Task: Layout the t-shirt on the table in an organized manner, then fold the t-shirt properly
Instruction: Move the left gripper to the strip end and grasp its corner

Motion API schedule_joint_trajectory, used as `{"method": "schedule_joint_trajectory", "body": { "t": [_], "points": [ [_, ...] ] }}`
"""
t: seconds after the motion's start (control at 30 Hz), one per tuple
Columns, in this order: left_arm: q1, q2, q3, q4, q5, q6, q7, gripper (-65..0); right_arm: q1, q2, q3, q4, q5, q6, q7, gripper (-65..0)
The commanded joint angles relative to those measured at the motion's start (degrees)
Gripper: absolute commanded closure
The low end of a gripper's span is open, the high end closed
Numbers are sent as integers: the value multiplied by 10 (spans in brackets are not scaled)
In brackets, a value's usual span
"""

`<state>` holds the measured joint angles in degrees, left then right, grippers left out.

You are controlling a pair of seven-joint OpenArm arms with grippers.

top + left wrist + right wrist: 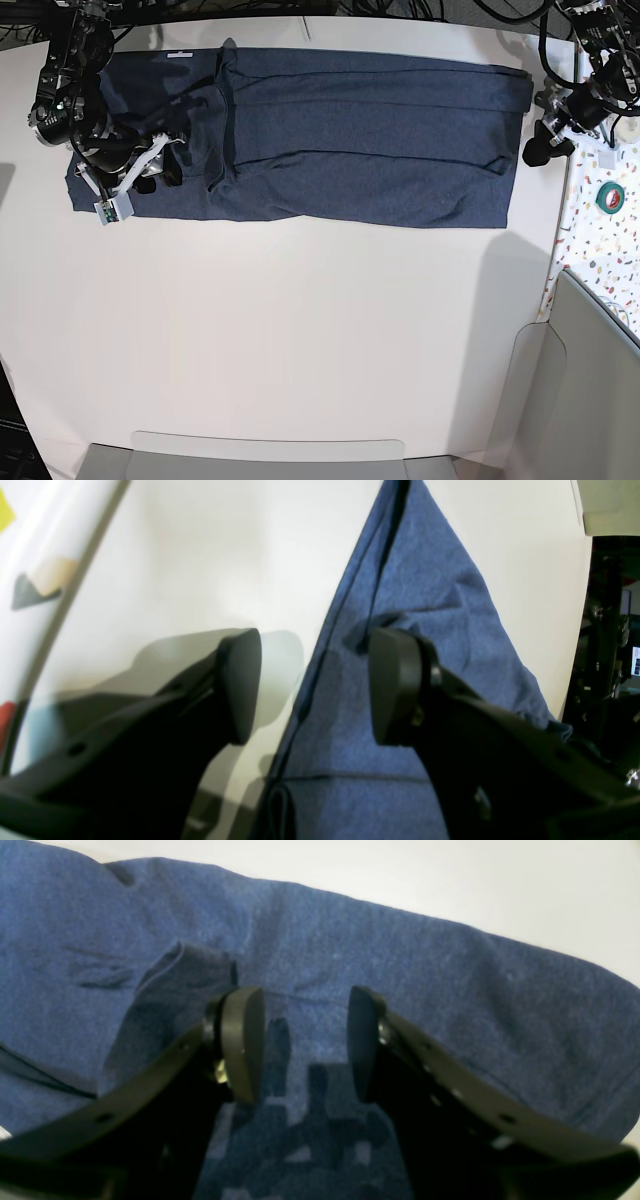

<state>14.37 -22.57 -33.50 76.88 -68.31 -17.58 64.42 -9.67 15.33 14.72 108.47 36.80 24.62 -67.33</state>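
The dark navy t-shirt lies folded lengthwise into a long strip along the far side of the white table, its small white neck label at the left end. No lettering shows. My right gripper is open and high over the shirt's left end; the right wrist view shows the gripper empty over the cloth, beside a turned-up flap. My left gripper is open at the shirt's right end; in the left wrist view the gripper straddles the shirt's edge, holding nothing.
A narrow confetti-speckled surface with a green tape roll borders the table on the right. Grey panels stand at the near edge and near right corner. The table's edge drops to a dark area.
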Motion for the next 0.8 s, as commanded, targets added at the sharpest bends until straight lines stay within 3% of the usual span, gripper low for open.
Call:
{"method": "schedule_joint_trajectory", "body": {
  "t": [0.0, 0.2, 0.47, 0.77],
  "points": [
    [10, -7, 0, 5, 11, 3, 12, -337, 4, 7, 4, 9, 9, 3, 10, -273],
    [19, 15, 1, 5, 13, 3, 15, -337, 3, 7, 3, 9, 9, 3, 10, -273],
    [16, 63, 3, 5, 13, 0, 59, -337, 3, 7, 1, 9, 9, 3, 10, -273],
    [1, 63, 95, 5, 13, 0, 37, -337, 3, 7, 1, 9, 9, 3, 10, -273]
  ]
}}
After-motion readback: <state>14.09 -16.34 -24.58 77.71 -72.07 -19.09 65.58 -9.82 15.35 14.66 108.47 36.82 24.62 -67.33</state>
